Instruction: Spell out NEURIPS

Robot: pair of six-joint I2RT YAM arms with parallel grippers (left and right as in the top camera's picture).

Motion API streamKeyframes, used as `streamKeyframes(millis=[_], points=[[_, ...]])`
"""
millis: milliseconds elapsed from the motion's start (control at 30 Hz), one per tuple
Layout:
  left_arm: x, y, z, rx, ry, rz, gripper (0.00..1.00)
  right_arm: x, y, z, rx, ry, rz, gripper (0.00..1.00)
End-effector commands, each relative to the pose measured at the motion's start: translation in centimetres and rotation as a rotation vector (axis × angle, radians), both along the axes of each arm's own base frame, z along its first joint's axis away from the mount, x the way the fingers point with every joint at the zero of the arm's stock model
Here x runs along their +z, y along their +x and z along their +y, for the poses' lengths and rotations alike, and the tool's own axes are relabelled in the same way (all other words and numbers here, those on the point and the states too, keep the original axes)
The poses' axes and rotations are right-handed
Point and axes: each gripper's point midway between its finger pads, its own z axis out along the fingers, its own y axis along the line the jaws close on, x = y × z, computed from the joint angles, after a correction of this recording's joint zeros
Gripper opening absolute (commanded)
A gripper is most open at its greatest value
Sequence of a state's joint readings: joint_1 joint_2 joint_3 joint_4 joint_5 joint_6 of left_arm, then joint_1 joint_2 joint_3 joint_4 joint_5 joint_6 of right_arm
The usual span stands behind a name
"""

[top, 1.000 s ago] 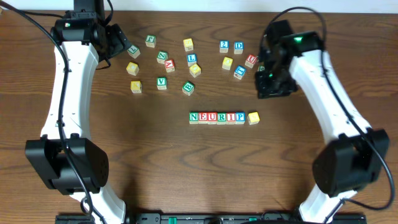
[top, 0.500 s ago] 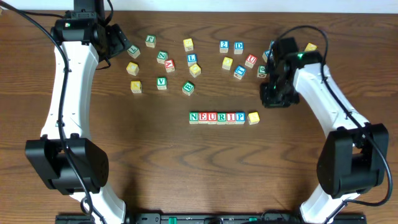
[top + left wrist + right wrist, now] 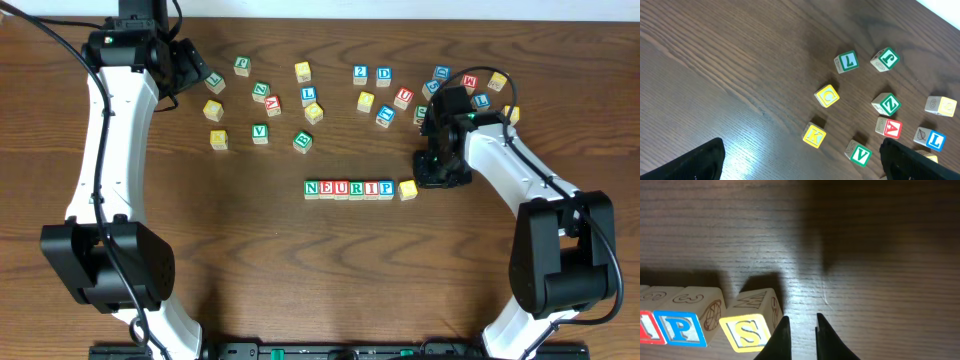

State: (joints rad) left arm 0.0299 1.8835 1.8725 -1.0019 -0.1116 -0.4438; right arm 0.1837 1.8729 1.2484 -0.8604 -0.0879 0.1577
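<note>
Beside the yellow S block (image 3: 747, 331), the right gripper (image 3: 432, 178) has come down from above the spare blocks, its fingers (image 3: 781, 335) drawn nearly together on nothing. S sits slightly skewed just off the P (image 3: 683, 328), so NEURIPS (image 3: 349, 188) likely needs one nudge. Far off, the left gripper (image 3: 188, 66) hangs wide open over the dark wooden tabletop (image 3: 300, 270).

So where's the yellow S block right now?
The yellow S block sits at the right end of the NEURIP row, a bit crooked beside the P, with the right gripper just beyond it.
</note>
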Motion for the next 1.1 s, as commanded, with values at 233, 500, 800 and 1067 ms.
streamKeyframes(millis=[233,500,800,1067], points=[[-0.5,-0.1,0.3,0.002,0.013,0.016,0.98,-0.9,-1.0,1.7,0.003,0.041,0.026,0.11],[-0.5,-0.1,0.3,0.002,0.013,0.016,0.98,-0.8,-1.1,2.1,-0.011,0.065,0.034,0.11],[-0.5,-0.1,0.3,0.002,0.013,0.016,0.98,-0.7,-1.0,2.7,-0.024,0.096,0.033,0.09],[-0.5,-0.1,0.3,0.002,0.013,0.016,0.98,-0.7,-1.1,2.9,-0.023,0.106,0.035,0.08]])
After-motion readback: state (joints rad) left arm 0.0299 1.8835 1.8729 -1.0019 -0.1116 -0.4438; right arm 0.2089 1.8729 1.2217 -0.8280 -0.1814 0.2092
